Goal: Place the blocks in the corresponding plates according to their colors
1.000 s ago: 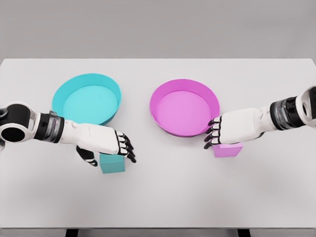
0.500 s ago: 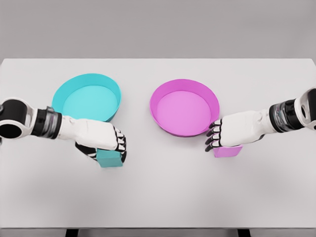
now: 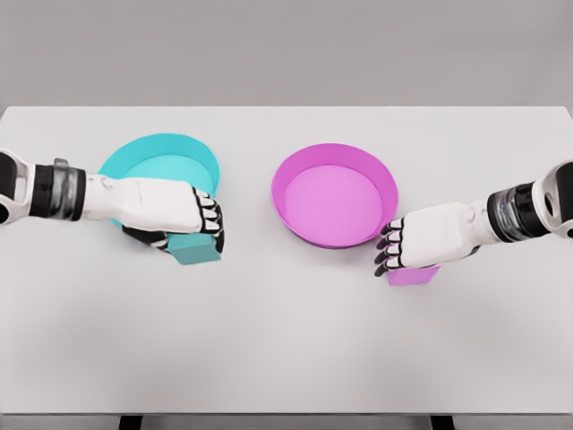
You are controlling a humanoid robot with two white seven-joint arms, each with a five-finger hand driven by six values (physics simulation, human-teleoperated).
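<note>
Head view — two-handed sorting on a white desk (image 3: 286, 349). Left hand (image 3: 175, 213), fingers curled around the teal block (image 3: 197, 249), thumb tucked beneath; block tilted and apparently clear of the desk, just beside the near rim of the teal plate (image 3: 161, 184) toward the desk's left edge. Right hand (image 3: 421, 244), fingers curled down over the top of the pink block (image 3: 413, 273); block resting on the desk, just off the near-right rim of the pink plate (image 3: 335, 193). Whether the right fingers actually clamp the pink block or only cover it: not discernible, since the thumb is hidden.

Likely failures, judged from this arrangement:
- Teal block — slipping or rotating further in the grasp, given its tilt and a hold that seems to catch only its upper part; dropped short, landing on the desk or on the rim rather than inside.
- Teal plate — nudged toward the far edge if the low-carried block or the knuckles strike the raised wall during the crossing.
- Pink block — pushed along the desk instead of lifted, if the fingers close without a firm pinch; possibly shoved against the pink plate's wall.
- Pink plate — displaced by the right fingertips, already close to its rim.
</note>
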